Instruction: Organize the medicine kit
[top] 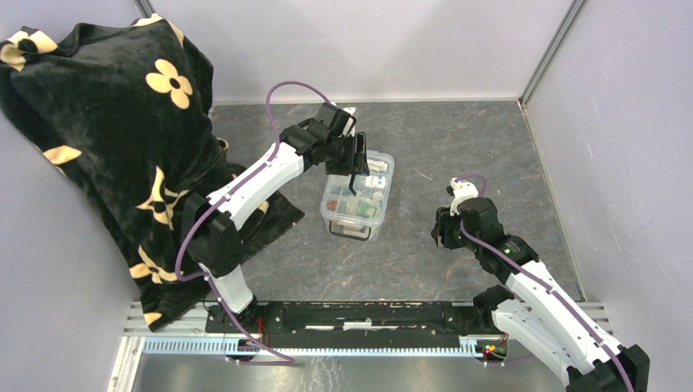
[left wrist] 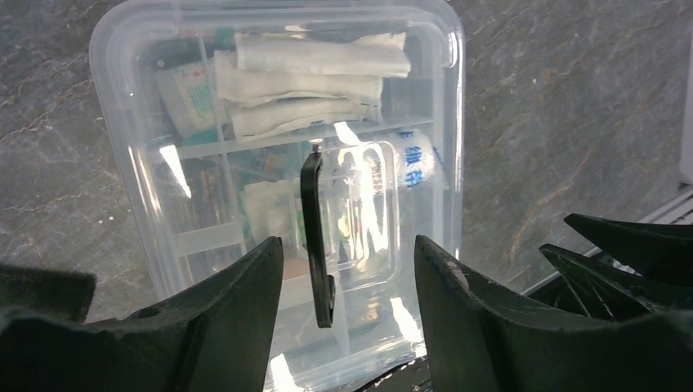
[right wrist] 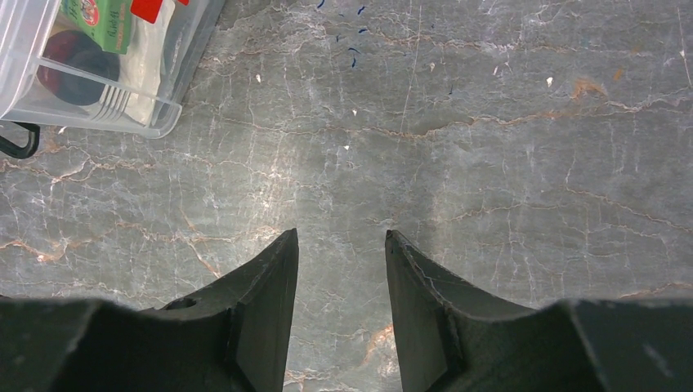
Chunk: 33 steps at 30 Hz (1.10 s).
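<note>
Fingers apart on both, the left gripper [left wrist: 347,245] straddling the medicine kit's [left wrist: 106,49] black handle [left wrist: 311,212] should rise straight, not snagging it; the right gripper [right wrist: 340,235] hovers empty.

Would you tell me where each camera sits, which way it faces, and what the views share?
Top external: above and behind the bases, looking down on the table; left arm and right arm show, left tool over the medicine kit, right tool apart.
Left wrist: faces down onto the medicine kit; its open fingers show.
Right wrist: faces down at the table; its open fingers show.
All three share the medicine kit.
</note>
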{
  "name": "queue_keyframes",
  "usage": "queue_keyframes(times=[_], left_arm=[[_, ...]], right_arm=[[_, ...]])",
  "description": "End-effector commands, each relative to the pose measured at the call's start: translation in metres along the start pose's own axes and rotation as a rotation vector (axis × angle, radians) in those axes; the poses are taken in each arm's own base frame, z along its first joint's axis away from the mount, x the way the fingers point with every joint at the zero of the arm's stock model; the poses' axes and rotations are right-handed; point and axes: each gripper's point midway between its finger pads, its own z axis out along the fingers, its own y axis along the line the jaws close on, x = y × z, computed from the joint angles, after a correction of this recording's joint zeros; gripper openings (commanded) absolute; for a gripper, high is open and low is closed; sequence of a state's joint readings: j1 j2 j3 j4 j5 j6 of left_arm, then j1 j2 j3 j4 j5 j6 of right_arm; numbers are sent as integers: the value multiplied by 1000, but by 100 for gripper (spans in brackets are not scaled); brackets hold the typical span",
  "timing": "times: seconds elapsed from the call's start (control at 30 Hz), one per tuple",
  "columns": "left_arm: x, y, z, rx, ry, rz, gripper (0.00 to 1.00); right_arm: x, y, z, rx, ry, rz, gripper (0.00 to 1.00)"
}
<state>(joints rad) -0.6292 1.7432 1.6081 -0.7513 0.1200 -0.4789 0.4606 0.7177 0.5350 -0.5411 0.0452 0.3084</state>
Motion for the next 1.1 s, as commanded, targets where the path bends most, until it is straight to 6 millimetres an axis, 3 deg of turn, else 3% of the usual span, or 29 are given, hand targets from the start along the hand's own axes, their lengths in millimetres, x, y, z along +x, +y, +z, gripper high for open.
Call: queue_keyframes(times=[0.0,0.23,0.4,0.53,0.73,0.93,1.07], left_arm=[[-20,-22,-14,94,-55,32,67],[-10,-22,-2,116,-17,28,71],[-15,-49,-12,241,-31,35,79],[-8,-69,-17,353,-1,55,84],[-10,-53,-16,308,-30,63,84],[-24,-16,-21,121,-123,95,85],[-22,0,-18,53,-133,110,85]], right_arm=[[-12,1,-6,0,-38,0,50],[-13,1,-8,-2,-43,-1,50],[-13,2,-8,-6,-41,2,50],[-12,3,-8,-14,-40,7,50],[-13,0,-11,4,-45,0,50],[-15,0,-14,3,-59,-7,50],[-17,2,-15,-9,-67,-6,50]])
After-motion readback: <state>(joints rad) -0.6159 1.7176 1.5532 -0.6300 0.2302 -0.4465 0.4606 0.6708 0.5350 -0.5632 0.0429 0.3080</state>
